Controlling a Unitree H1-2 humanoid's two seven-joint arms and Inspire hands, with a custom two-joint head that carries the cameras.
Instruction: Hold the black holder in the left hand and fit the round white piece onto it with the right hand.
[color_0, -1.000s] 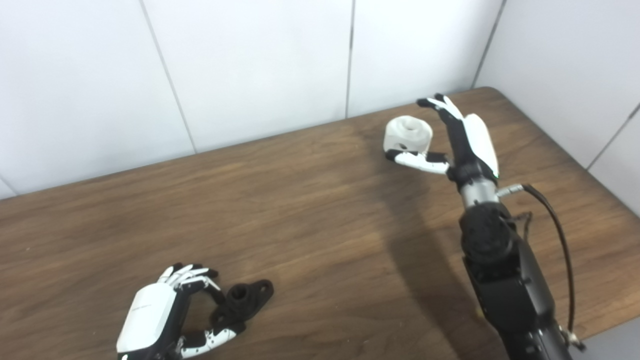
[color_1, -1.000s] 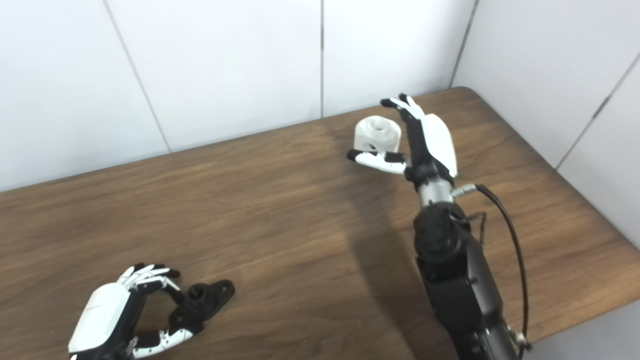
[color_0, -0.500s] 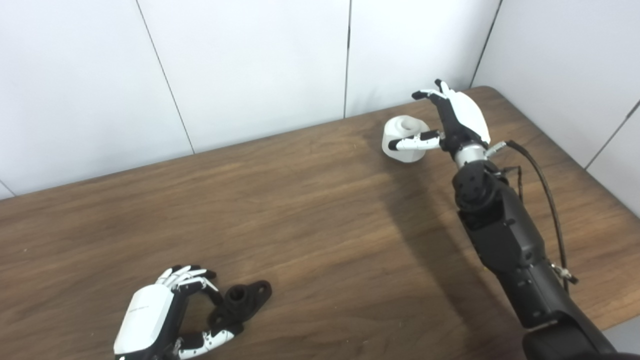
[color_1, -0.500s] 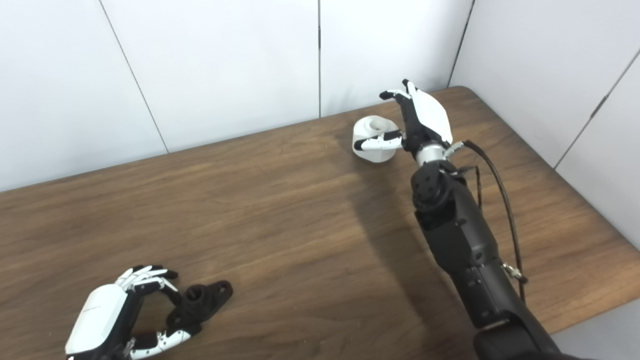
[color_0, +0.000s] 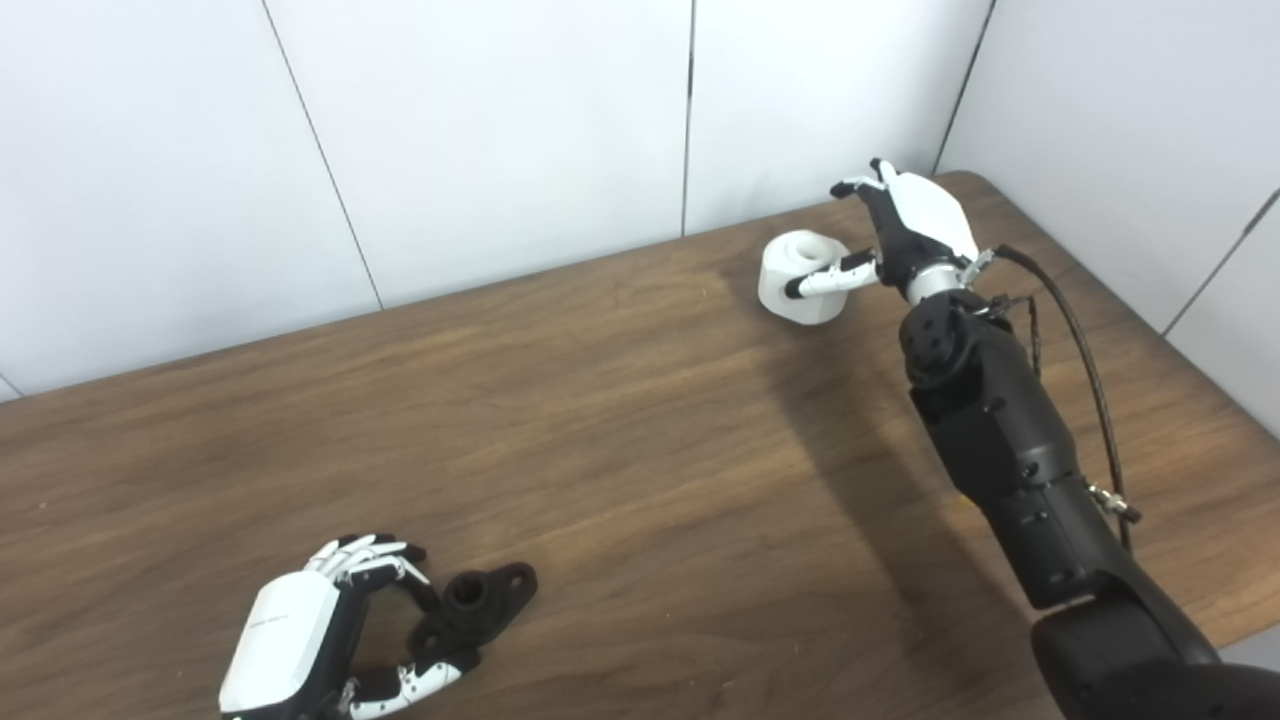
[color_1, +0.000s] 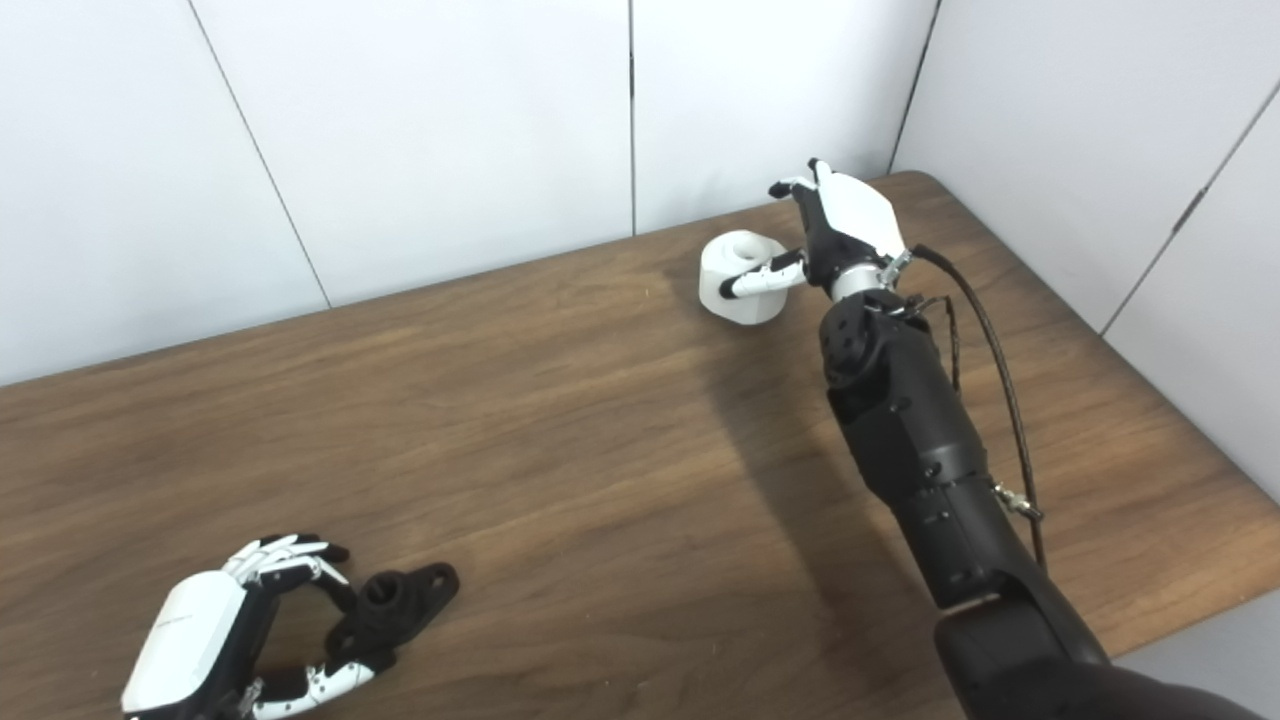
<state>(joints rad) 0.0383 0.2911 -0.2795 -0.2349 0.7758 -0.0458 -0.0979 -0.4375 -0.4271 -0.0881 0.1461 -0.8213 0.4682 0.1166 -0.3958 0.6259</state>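
Dark brown wood-grain worktop (color_0: 620, 420) is seen from above, bounded at the far and right sides by white panelled walls (color_0: 480, 130). The round white piece (color_0: 797, 279) is found near the far right corner, resting on the worktop. The right hand (color_0: 915, 225) is placed just beside it on its right; the thumb is laid across the near front of the piece, while the other fingers (color_0: 858, 186) are raised above and behind it, spread apart and not closed on it. Whether the thumb actually touches the piece cannot be told. The piece is thus bracketed loosely between thumb and fingers, not clamped. A black cable (color_0: 1075, 340) is seen looping along the right forearm. Well apart, at the near left of the worktop, the black holder (color_0: 478, 603) lies flat, its round socket facing up and a flange lug pointing toward the right. The left hand (color_0: 300, 635) is set just to its left, curled around the holder's left end: fingertips (color_0: 375, 550) above and behind it, thumb beneath its near edge. The left fingers are partly curled and a gap shows inside the curl; contact with the holder appears at the thumb side, but a firm hold cannot be confirmed.
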